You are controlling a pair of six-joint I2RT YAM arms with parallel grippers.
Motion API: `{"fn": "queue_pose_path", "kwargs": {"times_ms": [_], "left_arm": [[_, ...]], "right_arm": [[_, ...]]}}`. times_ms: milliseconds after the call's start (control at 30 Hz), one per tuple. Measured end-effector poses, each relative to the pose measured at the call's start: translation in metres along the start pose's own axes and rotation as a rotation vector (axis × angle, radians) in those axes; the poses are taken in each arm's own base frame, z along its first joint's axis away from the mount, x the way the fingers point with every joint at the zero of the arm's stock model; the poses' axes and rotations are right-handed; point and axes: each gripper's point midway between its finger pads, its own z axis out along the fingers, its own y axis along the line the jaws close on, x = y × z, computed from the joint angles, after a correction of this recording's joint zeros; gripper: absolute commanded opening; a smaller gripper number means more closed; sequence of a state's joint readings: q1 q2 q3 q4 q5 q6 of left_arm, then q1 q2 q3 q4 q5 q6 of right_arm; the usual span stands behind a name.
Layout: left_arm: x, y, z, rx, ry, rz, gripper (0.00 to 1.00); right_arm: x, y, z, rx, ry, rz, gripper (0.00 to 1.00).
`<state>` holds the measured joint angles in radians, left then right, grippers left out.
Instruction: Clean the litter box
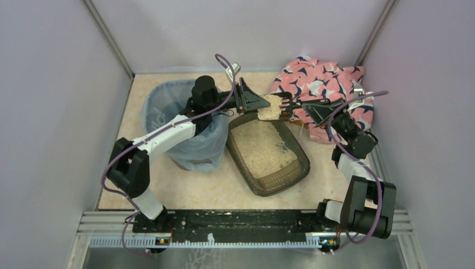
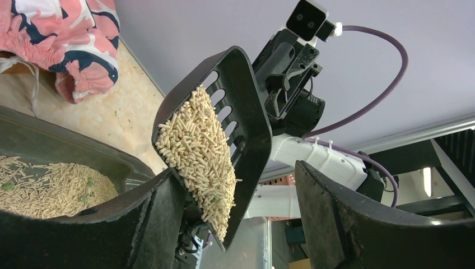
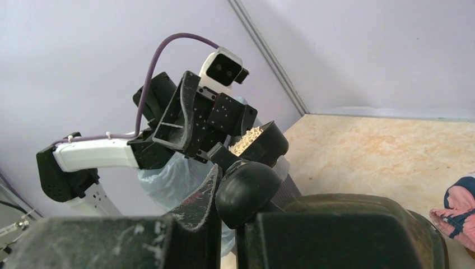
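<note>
Top external view: the litter box [image 1: 278, 182] sits centre, slanted, just beside the bag-lined bin [image 1: 159, 109] on its left, with beige litter [image 1: 263, 148] spread inside. Above its far end hangs the scoop [image 1: 273, 107], heaped with pellets. The right gripper [image 1: 296, 106] is clamped on the scoop's handle. The left gripper [image 1: 259, 104] holds its fingers [image 2: 140, 224] apart on either side of the scoop's head; whether they touch it I cannot tell. A pink patterned cloth [image 1: 322, 81] lies far right.
</note>
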<state>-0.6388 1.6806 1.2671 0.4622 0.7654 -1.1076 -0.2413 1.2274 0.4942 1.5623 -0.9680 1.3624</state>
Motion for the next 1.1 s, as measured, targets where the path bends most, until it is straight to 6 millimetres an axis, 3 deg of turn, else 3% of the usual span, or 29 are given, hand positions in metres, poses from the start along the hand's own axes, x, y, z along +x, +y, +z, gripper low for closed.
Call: {"fn": "queue_pose_path", "kwargs": {"times_ms": [333,700,1100], "left_arm": [[-0.003,0.005,0.001,0.000,-0.032,-0.010,0.61],[-0.002,0.013,0.006,-0.020,-0.028,0.019,0.98],[0.009,0.011,-0.002,-0.086,0.007,0.060,0.99]], "right_arm": [[-0.002,0.001,0.002,-0.001,-0.018,0.007,0.00],[0.004,-0.004,0.000,0.009,-0.021,-0.018,0.00],[0.014,-0.002,-0.001,-0.004,0.025,-0.013,0.00]]}}
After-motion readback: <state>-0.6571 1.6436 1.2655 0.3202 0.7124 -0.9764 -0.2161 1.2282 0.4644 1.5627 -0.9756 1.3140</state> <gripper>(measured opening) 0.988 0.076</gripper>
